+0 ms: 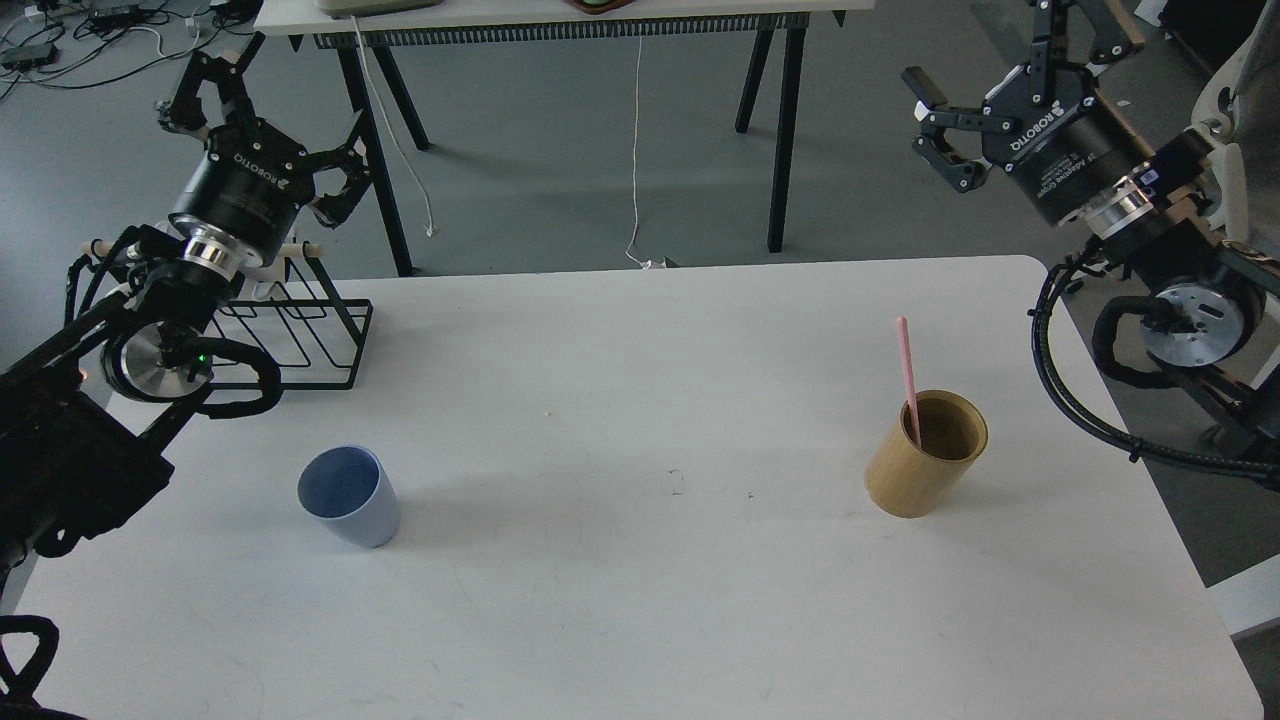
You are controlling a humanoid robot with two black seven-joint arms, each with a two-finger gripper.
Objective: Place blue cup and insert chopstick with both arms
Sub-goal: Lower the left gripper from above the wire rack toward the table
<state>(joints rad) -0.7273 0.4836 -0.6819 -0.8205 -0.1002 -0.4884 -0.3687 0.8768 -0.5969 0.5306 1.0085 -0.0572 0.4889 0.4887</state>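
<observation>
Both grippers, left [268, 112] and right [985, 95], hung open and empty, blue cup [349, 496] sat upright front-left, chopstick [908, 378] leaned inside the tan cylinder [925, 455], so probably best grabbing the cup low and square.

Both arms are black and jointed; the left arm [110, 380], at ten o'clock, wears a bright silver wrist ring and a round silver joint disc with a small green light; the right arm [1170, 270], at two o'clock, shows the same silver ring and disc; white "ROBOTIQ" lettering marks each black gripper body; black ribbed cables loop beside both wrists.
</observation>
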